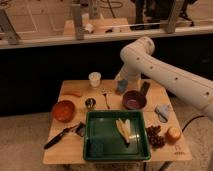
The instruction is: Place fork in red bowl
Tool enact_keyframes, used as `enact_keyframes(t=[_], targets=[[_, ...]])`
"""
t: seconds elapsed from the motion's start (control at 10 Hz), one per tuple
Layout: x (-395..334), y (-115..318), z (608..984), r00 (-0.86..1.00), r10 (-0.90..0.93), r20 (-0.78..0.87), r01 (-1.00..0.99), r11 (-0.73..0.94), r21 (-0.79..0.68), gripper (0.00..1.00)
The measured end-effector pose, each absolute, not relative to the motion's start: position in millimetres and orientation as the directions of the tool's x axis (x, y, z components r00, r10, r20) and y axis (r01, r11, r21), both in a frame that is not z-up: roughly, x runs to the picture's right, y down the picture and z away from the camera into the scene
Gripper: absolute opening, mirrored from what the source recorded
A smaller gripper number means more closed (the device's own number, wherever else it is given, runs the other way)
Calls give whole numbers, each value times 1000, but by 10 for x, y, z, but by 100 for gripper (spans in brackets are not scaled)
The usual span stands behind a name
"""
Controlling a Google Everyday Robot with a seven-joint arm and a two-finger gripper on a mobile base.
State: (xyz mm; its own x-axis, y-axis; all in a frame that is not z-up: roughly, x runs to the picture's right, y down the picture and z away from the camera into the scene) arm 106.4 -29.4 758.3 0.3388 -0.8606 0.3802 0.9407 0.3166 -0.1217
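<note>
The arm (165, 75) reached in from the right, elbow bent high and forearm angled down toward the back of the surface (70, 146). Its end effector (121, 82) hung released, grasping nothing, just above a blue cup (121, 90). The fork (106, 98) lay on the surface between a metal cup (90, 103) and the purple bowl (134, 101), well apart from the red bowl (63, 110).
</note>
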Motion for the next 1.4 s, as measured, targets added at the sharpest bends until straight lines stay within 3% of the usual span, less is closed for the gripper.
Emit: enact_keyframes(t=[0.2,0.4,0.7,1.1,1.4], targets=[[709,-365,7745,134,-919,370,991,118,-65,80],[597,-450,7984,70,-929,364,997,49,-65,80],[418,-513,8387,51,-915,400,998,37,-44,80],[439,-502,8419,53,-911,409,998,37,-46,80],[402,-378,8672,39,-889,457,999,41,-4,80]])
